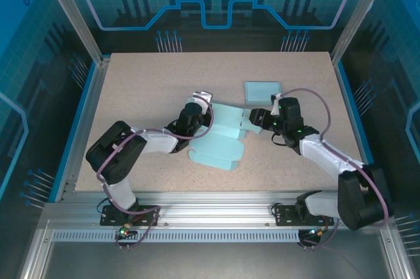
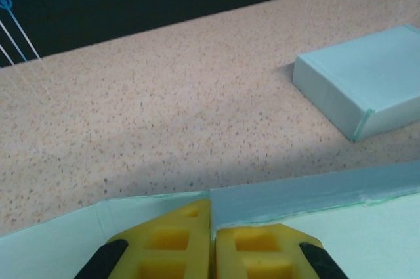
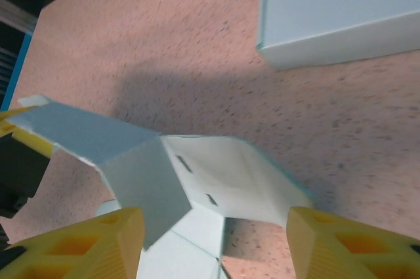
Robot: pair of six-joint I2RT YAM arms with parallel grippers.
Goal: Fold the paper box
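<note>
You're pinching a box [image 1: 220, 142] flap with left gripper [image 1: 203, 102]; right gripper [image 1: 253, 121] is gaping; box is lying lengthwise near-left to far-right.

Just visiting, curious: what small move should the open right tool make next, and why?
Probably close the right tool on the slotted flap of the pale blue paper box: the flap lies between its open jaws, while the left tool pinches the opposite edge.
</note>
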